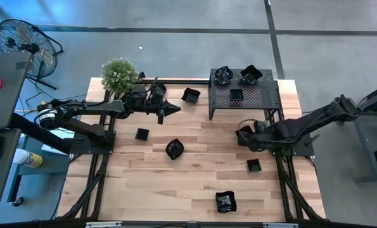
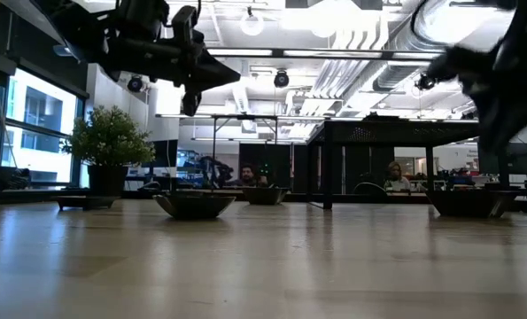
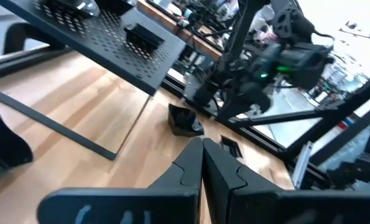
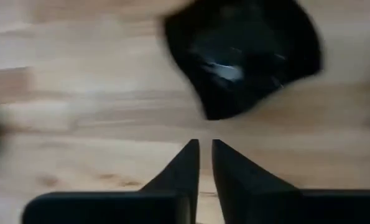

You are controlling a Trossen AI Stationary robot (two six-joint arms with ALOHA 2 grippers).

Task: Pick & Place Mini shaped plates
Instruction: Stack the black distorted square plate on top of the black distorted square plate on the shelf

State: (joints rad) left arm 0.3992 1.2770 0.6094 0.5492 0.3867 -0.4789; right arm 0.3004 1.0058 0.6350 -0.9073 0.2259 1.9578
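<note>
Three mini shaped plates (image 1: 236,94) sit on the black perforated stand (image 1: 264,101) at the back right. More black plates lie on the wooden table: one near the stand (image 1: 190,95), a square one (image 1: 142,133), a wavy one (image 1: 174,149), and two at the front right (image 1: 254,166) (image 1: 225,201). My left gripper (image 1: 173,109) hovers shut and holds nothing, pointing toward the stand. My right gripper (image 4: 205,147) stands slightly open just short of a glossy plate (image 4: 240,53) and holds nothing. In the high view it (image 1: 241,135) sits beside the stand's front leg.
A small green plant (image 1: 119,74) stands at the table's back left corner. The stand's legs (image 3: 54,121) reach down to the wood. Black frame rails run along both table sides. A floor fan (image 1: 20,39) and a desk are off to the left. People sit in the room behind.
</note>
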